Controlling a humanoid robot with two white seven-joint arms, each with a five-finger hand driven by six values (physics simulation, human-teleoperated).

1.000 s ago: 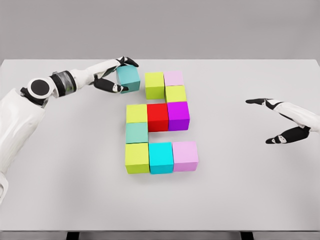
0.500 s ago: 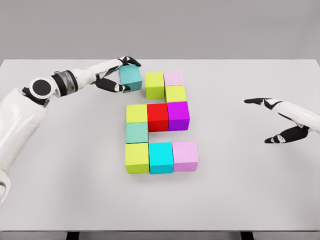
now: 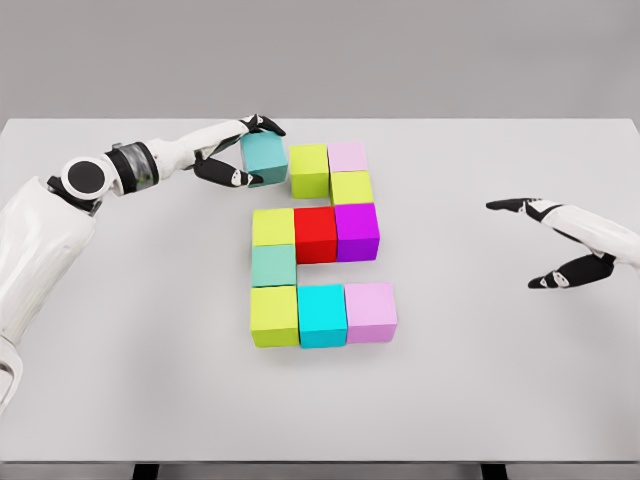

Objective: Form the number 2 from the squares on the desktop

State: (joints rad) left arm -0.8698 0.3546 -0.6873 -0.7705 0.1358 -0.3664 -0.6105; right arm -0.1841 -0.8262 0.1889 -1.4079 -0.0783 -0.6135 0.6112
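Coloured cubes on the white table [image 3: 500, 390] form most of a 2. The top row holds a yellow-green cube [image 3: 309, 170] and a pale pink cube [image 3: 348, 156], with another yellow-green cube [image 3: 352, 187] below. The middle row runs yellow-green [image 3: 273, 227], red [image 3: 315, 234], purple [image 3: 357, 231]. A teal cube [image 3: 273, 265] links down to the bottom row: yellow-green [image 3: 274, 315], cyan [image 3: 322, 315], pink [image 3: 370, 311]. My left hand [image 3: 247, 152] is shut on a teal cube [image 3: 264, 155], just left of the top row, a narrow gap apart. My right hand [image 3: 545, 243] hovers open at the right.
The table's far edge runs just behind the top row. Bare tabletop lies between the cube figure and my right hand, and in front of the bottom row.
My left hand has carried the teal cube a little to the right, closer to the top yellow-green cube. The right hand has barely shifted.
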